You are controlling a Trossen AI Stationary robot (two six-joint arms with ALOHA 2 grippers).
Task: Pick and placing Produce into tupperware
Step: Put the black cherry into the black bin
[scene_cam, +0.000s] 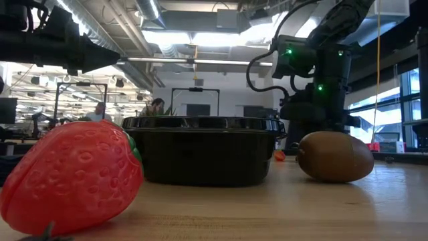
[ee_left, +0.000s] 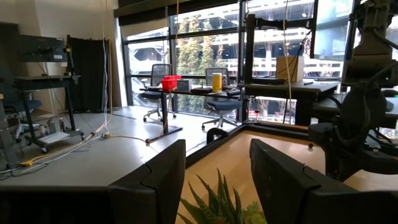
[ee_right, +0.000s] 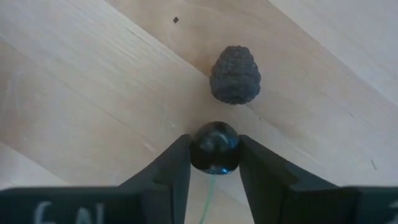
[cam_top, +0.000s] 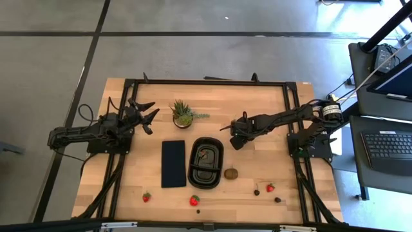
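The right end effector [ee_right: 214,163] hangs just beyond the tupperware [cam_top: 205,162], toward the potted plant's [cam_top: 183,115] side, its fingers pinching a small dark round berry [ee_right: 215,147]; a bumpy dark berry [ee_right: 235,74] lies on the table [cam_top: 257,109] just past it. The left end effector [cam_top: 147,113], fingers spread and empty, waits on the plant's other side. The tupperware seems to hold one small item at most. Three strawberries [cam_top: 194,200], the kiwi [cam_top: 231,173] and more berries remain scattered near the tupperware, so most work is left.

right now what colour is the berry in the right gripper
Glossy black berry, pinched in the right gripper; right wrist view.
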